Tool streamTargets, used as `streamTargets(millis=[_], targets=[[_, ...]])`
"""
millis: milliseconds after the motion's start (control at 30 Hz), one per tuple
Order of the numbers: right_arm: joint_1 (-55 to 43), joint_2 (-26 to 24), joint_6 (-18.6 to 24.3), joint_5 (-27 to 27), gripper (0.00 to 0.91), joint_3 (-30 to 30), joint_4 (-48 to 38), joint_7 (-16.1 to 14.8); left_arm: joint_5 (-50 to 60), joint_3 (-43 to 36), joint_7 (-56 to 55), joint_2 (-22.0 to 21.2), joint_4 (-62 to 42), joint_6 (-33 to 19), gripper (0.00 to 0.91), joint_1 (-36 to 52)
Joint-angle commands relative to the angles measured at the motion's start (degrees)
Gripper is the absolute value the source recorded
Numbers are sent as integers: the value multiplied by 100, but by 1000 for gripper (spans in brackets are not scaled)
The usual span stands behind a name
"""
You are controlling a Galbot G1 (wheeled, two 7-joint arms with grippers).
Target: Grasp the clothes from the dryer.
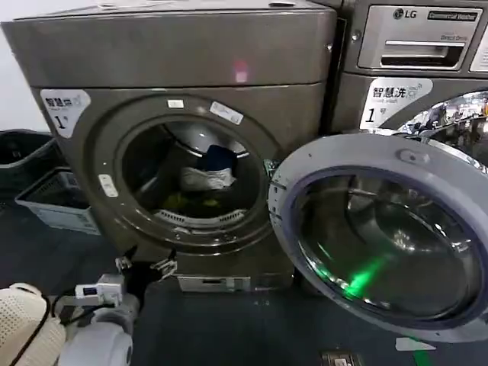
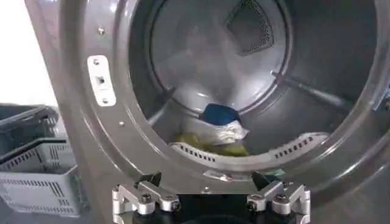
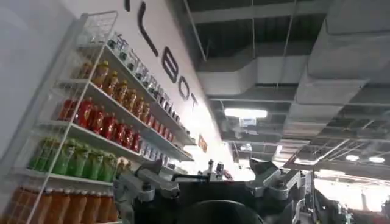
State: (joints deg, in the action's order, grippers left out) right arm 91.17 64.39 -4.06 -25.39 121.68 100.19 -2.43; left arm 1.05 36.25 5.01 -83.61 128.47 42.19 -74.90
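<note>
The bronze-grey dryer point(image 1: 191, 53) stands with its round door point(image 1: 389, 229) swung open to the right. Inside the drum lie the clothes: a dark blue piece point(image 1: 219, 158) on top of a white-grey one point(image 1: 206, 179), and a yellow-green one point(image 1: 179, 202) near the front lip. The left wrist view looks straight into the drum at the blue point(image 2: 220, 114), white point(image 2: 222, 131) and yellow-green point(image 2: 201, 144) pieces. My left gripper point(image 1: 143, 264) point(image 2: 207, 179) is open and empty, low in front of the porthole rim, outside the drum. My right gripper point(image 3: 207, 170) is open, pointing up at the ceiling.
The open door juts out at the right of the porthole. A silver LG machine point(image 1: 427, 46) stands behind it. Grey plastic baskets point(image 1: 53, 198) point(image 2: 36, 176) sit on the floor left of the dryer. Shelves of bottled drinks point(image 3: 91, 122) show in the right wrist view.
</note>
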Motion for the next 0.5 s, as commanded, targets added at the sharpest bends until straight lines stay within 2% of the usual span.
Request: streamTargets(millis=[33, 500], targets=[[1, 7, 4, -6, 907, 0, 4, -2, 8, 2, 4, 5, 16, 281, 907, -1], [0, 5, 10, -7, 907, -21, -3, -16, 12, 26, 5, 6, 20, 281, 907, -19]])
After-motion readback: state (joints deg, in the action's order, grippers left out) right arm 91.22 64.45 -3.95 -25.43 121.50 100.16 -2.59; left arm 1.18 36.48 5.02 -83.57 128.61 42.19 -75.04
